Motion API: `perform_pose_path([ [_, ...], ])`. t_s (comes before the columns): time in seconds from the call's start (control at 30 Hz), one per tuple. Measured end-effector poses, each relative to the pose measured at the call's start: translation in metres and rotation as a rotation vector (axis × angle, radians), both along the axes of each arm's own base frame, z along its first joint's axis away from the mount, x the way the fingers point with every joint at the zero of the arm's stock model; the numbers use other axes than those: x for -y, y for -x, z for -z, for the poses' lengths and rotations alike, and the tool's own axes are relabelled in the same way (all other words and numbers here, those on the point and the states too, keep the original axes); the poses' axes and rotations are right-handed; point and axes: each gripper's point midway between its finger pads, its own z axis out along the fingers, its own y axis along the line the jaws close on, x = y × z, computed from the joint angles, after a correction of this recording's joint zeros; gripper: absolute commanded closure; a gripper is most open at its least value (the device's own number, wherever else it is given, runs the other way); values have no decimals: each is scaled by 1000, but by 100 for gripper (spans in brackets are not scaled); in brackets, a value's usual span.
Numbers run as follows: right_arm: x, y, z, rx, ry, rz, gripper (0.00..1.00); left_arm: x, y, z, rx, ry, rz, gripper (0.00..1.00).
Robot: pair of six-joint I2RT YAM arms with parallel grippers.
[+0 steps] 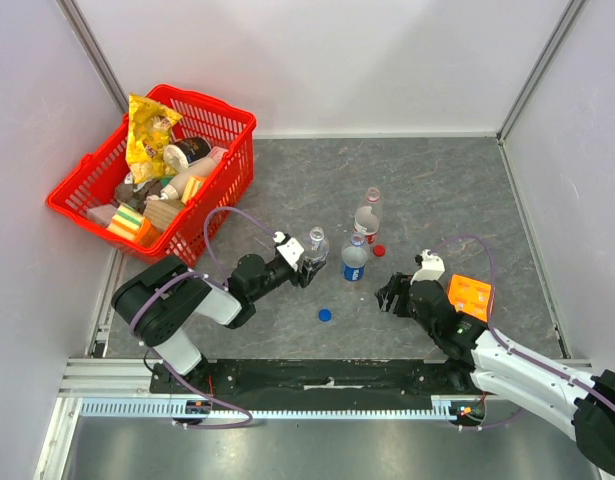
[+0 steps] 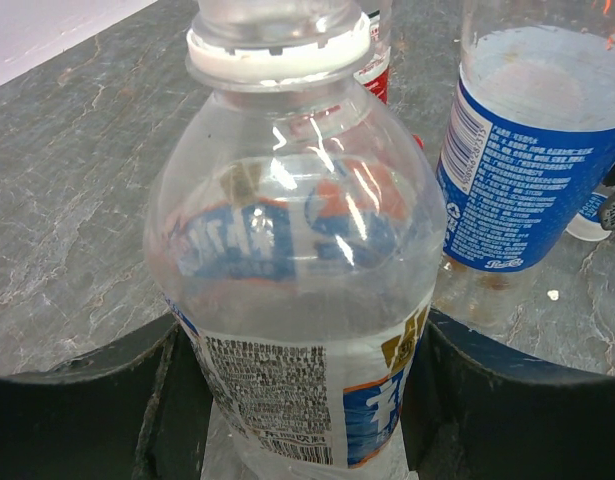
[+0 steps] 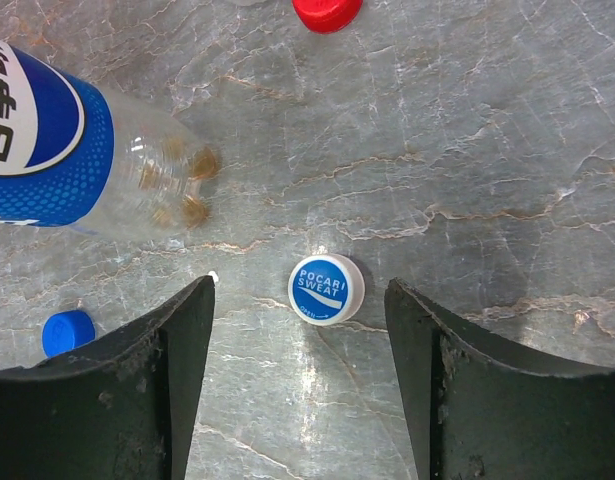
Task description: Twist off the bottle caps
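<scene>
Inside left gripper (image 2: 302, 330), clear pale-labelled bottle (image 2: 297, 220)

Picture edges crop the red cap (image 3: 327, 12) and the pale-labelled bottle (image 2: 297, 250).

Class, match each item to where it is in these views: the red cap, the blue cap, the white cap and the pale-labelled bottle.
Column A:
1. red cap
2. blue cap
3. white cap
4. pale-labelled bottle

Column B:
a. held in the left end effector
b. on the table below the open right end effector
c. on the table just right of the blue-labelled bottle in the top view
d. on bare table between the two arms

Pairs: 1-c, 2-d, 3-b, 4-a
</scene>
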Motion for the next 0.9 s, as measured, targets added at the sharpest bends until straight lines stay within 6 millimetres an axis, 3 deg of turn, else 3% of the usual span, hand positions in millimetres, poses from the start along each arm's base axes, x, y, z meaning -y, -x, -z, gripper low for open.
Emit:
perform_pose_path([
  [0.53, -1, -1, -10, 34, -20, -6, 23, 4, 14, 3, -4, 2, 72, 53],
  [0.8, 0, -1, -12, 43, -25, -8, 22, 8, 24, 4, -5, 6, 124, 39],
  [0.83, 0, -1, -13, 44, -25, -9, 22, 7, 24, 4, -4, 6, 126, 29],
  [0.9, -1, -1, -13, 45, -25, -11, 21, 6, 27, 4, -1, 8, 128, 27],
])
